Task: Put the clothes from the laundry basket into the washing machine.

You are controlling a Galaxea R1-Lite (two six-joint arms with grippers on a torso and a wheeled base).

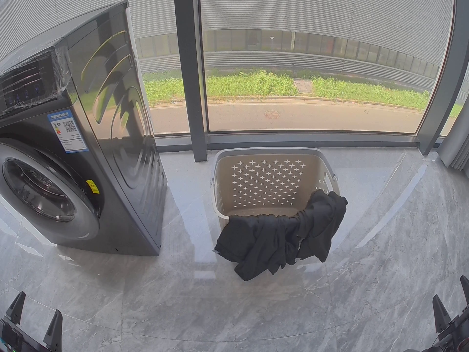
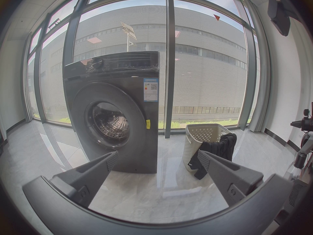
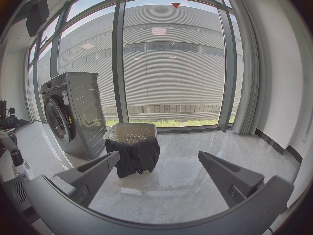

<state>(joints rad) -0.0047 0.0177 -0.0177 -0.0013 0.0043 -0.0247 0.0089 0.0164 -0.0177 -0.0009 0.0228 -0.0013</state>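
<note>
A beige laundry basket (image 1: 273, 182) stands on the marble floor by the window. Black clothes (image 1: 278, 238) hang over its near rim and down its front. To its left stands a dark grey washing machine (image 1: 78, 138) with a round front door (image 1: 44, 189); I cannot tell if the door is shut. My left gripper (image 1: 34, 316) is low at the near left, open and empty. My right gripper (image 1: 452, 301) is low at the near right, open and empty. The wrist views show the basket (image 2: 202, 137) (image 3: 130, 133), the clothes (image 2: 216, 152) (image 3: 133, 155) and the machine (image 2: 114, 111) (image 3: 73, 111) well beyond the open grippers (image 2: 158, 159) (image 3: 158, 159).
Floor-to-ceiling windows and a dark pillar (image 1: 190, 69) run behind the basket. A grey curtain (image 1: 454, 143) hangs at the far right. Bare marble floor (image 1: 195, 299) lies between the grippers and the basket.
</note>
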